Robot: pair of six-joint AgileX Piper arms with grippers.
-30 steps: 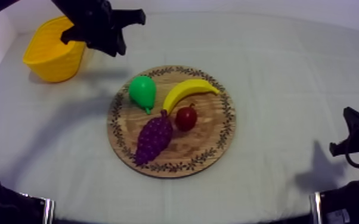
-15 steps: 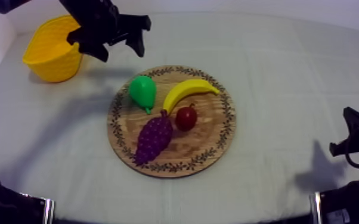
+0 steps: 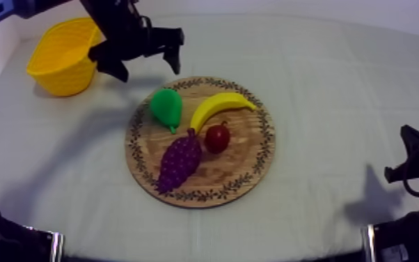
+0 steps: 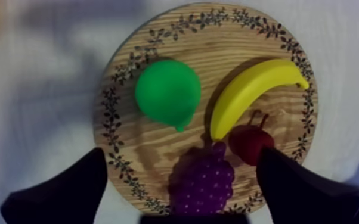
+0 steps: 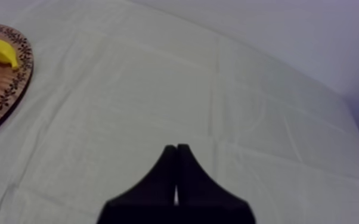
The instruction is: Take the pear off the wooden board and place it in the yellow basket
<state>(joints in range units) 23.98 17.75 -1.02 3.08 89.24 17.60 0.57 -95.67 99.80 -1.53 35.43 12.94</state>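
1. Judging by the layout, the approach step is under way. The left hand is hovering over the far rim of the board, between the basket and the pear. Its fingers are spread wide, gripping nothing and touching nothing.
2. The pear is lying on the board's left part, just beside the banana, with its narrow end pointing toward the grapes. It is not yet in the basket.
3. The next move is probably calling for a descent that straddles the pear's fat body. The finger nearest the banana will need to be kept clear of it.
4. The right hand is resting low at the right of the tabletop, well apart from the board. Its fingers are lying together as a wedge, closed on nothing.
5. The pear is looking smooth and plastic-like, a green bulb tapering to a stub, so it is likely slippery.
6. The board is showing flat wood grain inside a dark leaf-patterned rim.
7. The basket is yellow and open-topped, the grapes are bumpy and purple, and the small red fruit is round and stemmed.
8. The cloth is looking matte and creased.
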